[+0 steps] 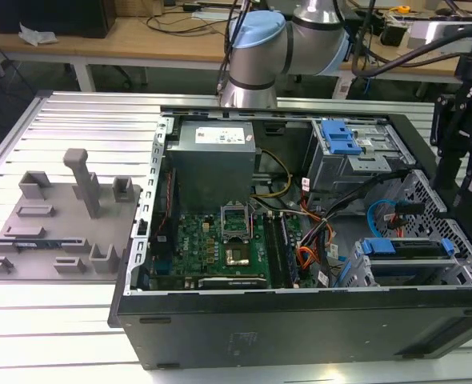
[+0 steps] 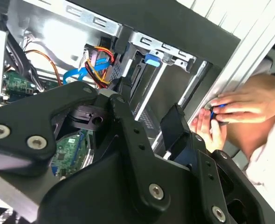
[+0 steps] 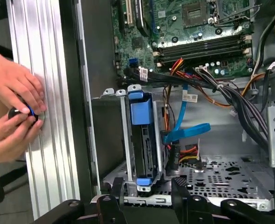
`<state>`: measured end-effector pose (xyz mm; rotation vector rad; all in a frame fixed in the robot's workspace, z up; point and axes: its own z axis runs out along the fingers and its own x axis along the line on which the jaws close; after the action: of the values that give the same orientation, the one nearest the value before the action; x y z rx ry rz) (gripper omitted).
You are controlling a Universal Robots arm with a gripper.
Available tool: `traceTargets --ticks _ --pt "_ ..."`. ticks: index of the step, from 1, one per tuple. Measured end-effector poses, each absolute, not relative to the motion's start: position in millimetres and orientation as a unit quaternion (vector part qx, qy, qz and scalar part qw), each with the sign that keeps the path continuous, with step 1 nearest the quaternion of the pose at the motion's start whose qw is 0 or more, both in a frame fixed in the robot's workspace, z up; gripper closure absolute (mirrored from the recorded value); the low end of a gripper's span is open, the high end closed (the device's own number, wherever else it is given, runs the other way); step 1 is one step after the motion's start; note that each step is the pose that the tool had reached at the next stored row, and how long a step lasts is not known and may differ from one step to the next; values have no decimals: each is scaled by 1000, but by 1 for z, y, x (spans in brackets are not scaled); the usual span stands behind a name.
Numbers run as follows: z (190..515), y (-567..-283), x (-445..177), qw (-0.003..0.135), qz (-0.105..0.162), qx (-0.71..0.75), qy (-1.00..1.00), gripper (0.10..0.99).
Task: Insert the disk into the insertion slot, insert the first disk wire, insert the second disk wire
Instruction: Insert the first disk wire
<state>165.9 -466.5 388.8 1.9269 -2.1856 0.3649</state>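
The disk sits edge-on inside the insertion slot, a silver perforated cage, with its blue carrier showing at the end. In the exterior view the disk lies low in the case at the right. A blue flat cable and a bundle of red, yellow and orange wires end beside the disk. I cannot tell whether they are plugged in. My gripper hovers just off the cage, open, with nothing between its fingers. It hangs over the case's right end.
A person's two hands hold a small black and blue object on the ribbed aluminium table beside the case wall. The motherboard, power supply and a darker cage with a blue latch fill the case. Grey fixtures stand at the exterior view's left.
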Motion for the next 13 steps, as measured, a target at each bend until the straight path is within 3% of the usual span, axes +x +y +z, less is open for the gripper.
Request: traceTargets --ticks 5,13 --pt "379 -452 165 106 128 646 -745 557" --pt "370 -443 147 101 148 655 -734 557"
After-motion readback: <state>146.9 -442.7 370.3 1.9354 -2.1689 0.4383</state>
